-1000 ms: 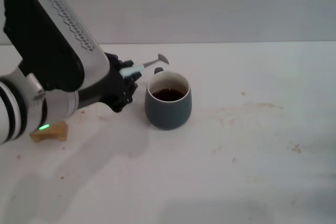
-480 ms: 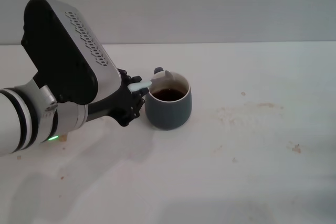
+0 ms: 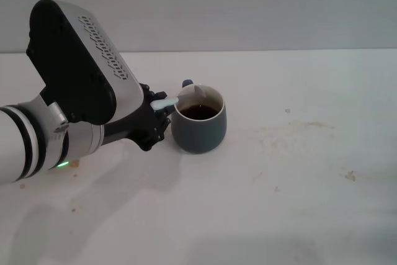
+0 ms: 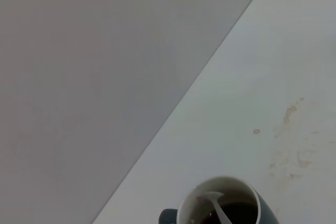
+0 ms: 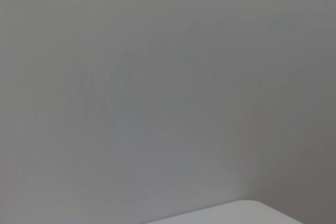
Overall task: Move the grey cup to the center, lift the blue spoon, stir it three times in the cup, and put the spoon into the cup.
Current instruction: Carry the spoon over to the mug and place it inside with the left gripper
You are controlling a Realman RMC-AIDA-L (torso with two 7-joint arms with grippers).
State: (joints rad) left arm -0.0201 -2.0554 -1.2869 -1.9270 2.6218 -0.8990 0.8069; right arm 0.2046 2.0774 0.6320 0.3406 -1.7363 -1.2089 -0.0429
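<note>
One grey cup (image 3: 198,127), one blue spoon (image 3: 169,100), one wooden block (image 3: 75,162), one table (image 3: 298,203).

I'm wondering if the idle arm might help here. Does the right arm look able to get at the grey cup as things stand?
Probably yes: the grey cup stands open on its right, with bare table there. The left gripper and blue spoon crowd only the other side. The right arm itself is out of view.

A white surface (image 3: 298,215) fills the lower frame, marked with faint brown stains right of centre. The cup (image 3: 198,125) stands on it, near the centre. A small tan block (image 3: 75,163) lies at left.
</note>
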